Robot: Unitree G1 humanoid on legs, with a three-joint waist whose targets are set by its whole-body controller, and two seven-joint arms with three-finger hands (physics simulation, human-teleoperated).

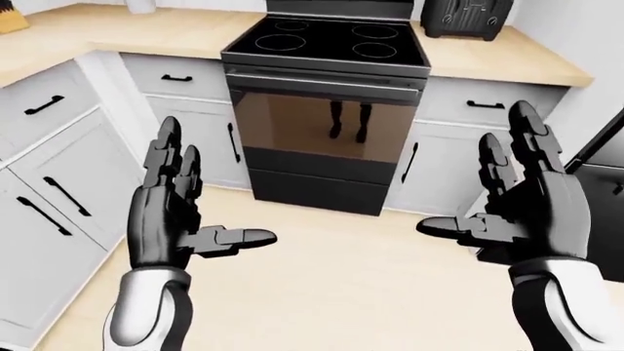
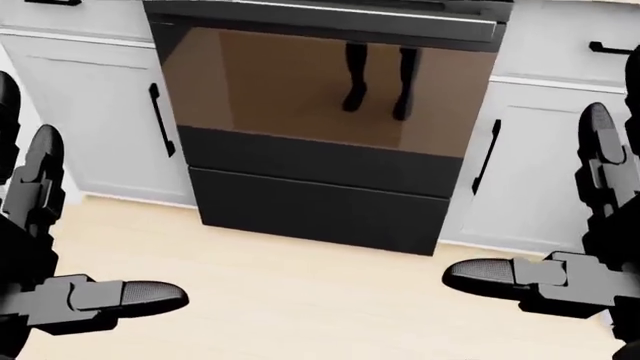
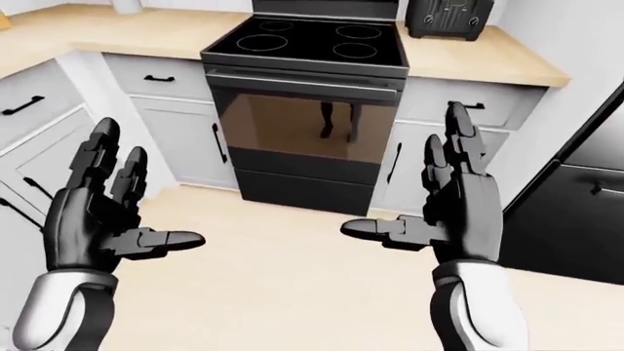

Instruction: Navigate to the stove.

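The black stove [image 1: 327,40] stands at the top middle of the left-eye view, with round burners on its flat cooktop. Its brown glass oven door [image 2: 320,97] fills the upper middle of the head view and mirrors two dark legs. My left hand [image 1: 213,194] is raised at the lower left, open, fingers up and thumb pointing right. At the lower right my right hand [image 1: 476,175] is open too, thumb pointing left. Neither holds anything. Both hover over the floor, short of the stove.
White cabinets [image 1: 58,183] with black handles run along the left and flank the stove. A light wood counter [image 1: 146,33] tops them. A black appliance [image 1: 466,16] sits on the counter right of the stove. A black fridge [image 3: 585,197] stands at the right. Pale wood floor [image 1: 331,278] lies between.
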